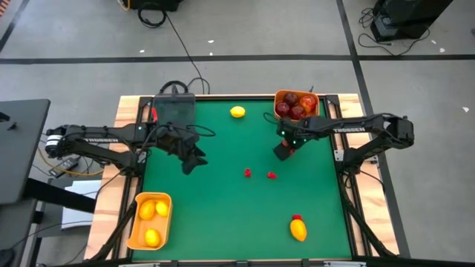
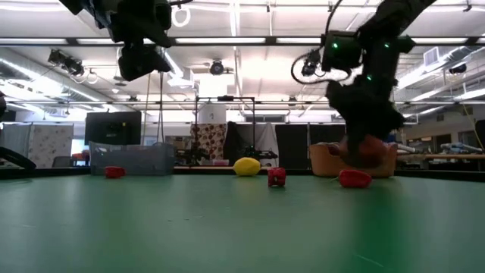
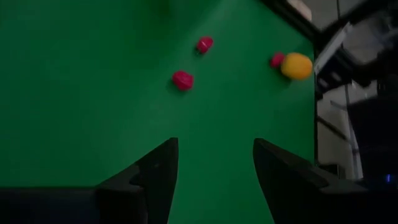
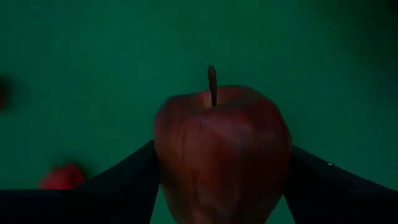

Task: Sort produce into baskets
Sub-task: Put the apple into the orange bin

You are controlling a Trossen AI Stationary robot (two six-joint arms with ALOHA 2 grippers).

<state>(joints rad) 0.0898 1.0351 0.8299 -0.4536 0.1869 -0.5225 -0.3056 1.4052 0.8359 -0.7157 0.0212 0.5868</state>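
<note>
Right gripper has a red apple between its fingers, just beside the orange basket. Left gripper hovers part-open, empty, over the green mat

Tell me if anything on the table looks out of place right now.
Nothing is spilled or broken, but several fruits lie loose on the green mat: a lemon near the grey tray, two small red bits mid-table, and a yellow fruit at the near edge. The right hand has a red apple between its fingers.
</note>
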